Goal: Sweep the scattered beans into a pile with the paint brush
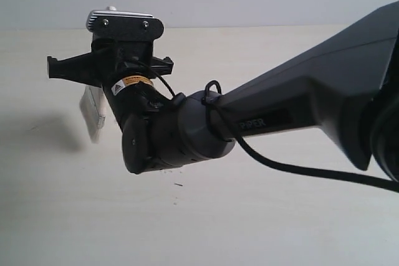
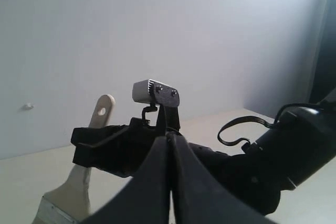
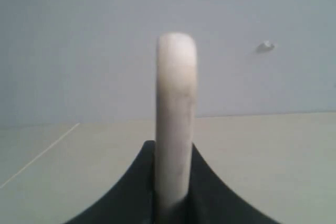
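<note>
R gripper (image 3: 175, 156) is clamping the paint brush (image 2: 77, 190) by its handle. In the R wrist view the dark fingers (image 3: 215, 198) are pressing in on both sides of the pale wood, seen edge-on, w/ the rounded handle end sticking up past them. In the L wrist view the brush is hanging tilted: the holed handle end is pointing up, and the silver ferrule is showing low at the frame edge w/ the bristles cut off. Can't tell whether the bristles are touching the table (image 1: 280, 228).

In the ext. view the right arm (image 1: 299, 98) is reaching across from the right side to the left half of the table. Its wrist cam (image 1: 120, 18) is sitting on top, and a bit of the ferrule is peeking out beside the black gripper body. A soft shadow is lying on the table further left.

L gripper (image 2: 169, 141) is hanging near the R arm, aimed at it. Its fingers (image 2: 149, 187) are pressed together w/ only a thin slit between them, holding nothing.

A few tiny dark specks (image 1: 179, 184) are lying on the table under the R arm; too small to ID.
</note>
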You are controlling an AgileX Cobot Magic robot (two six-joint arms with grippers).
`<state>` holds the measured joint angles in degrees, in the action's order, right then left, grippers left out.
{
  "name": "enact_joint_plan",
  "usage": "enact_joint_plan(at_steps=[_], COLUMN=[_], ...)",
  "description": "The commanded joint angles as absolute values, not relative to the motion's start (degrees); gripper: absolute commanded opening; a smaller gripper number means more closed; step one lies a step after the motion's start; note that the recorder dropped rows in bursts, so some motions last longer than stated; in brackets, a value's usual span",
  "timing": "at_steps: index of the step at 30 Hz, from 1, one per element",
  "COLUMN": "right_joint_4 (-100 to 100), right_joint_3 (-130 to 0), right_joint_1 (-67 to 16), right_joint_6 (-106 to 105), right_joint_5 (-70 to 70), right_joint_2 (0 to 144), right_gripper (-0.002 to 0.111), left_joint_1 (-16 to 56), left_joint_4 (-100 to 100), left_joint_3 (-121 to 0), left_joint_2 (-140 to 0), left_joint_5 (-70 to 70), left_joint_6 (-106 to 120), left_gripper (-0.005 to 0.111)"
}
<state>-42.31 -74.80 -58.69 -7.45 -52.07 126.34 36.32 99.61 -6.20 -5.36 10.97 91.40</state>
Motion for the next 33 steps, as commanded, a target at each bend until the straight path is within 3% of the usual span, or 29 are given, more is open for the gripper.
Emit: enact_joint_plan(at_steps=[1, 33], right_joint_4=[-50.13, -66.02], right_joint_3=[-77.07, -77.07], right_joint_1=[-57.88, -55.50], right_joint_6=[-14.53, -25.79], right_joint_5=[-52.01, -49.79], right_joint_2=[127.61, 129.26], right_gripper=[0.000, 0.000], left_joint_1=[36.47, 36.47], left_joint_4=[99.95, 99.95], left_joint_3=[-5.98, -5.98], left_joint_2=[-4.98, -4.98], left_joint_5=[10.86, 10.86], left_joint_6=[91.35, 91.26], left_gripper=[0.000, 0.000])
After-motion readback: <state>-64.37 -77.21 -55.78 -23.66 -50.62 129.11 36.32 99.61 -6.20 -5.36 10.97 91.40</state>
